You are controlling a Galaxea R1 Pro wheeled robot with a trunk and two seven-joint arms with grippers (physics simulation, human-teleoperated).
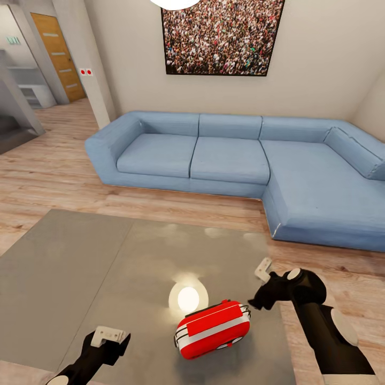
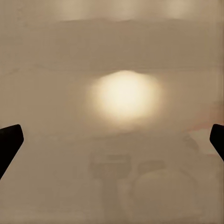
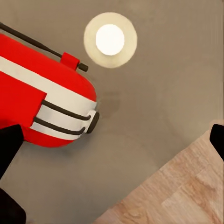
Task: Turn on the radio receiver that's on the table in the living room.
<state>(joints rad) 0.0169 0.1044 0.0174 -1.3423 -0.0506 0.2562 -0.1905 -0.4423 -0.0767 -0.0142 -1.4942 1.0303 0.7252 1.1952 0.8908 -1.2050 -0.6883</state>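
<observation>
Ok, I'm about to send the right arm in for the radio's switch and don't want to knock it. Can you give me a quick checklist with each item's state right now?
1. Small red radio with white edge band lies on the glossy grey table, away from its edges: ok.
2. Right gripper close to the radio, off its right end, not touching: ok.
3. Right gripper fingers spread, nothing held: ok.
4. Radio's round dial or switch facing the right gripper: cannot tell; the right wrist view shows its end and wire handle.
5. Left gripper apart from the radio, open: ok.
6. Radio already on: cannot tell.
</observation>
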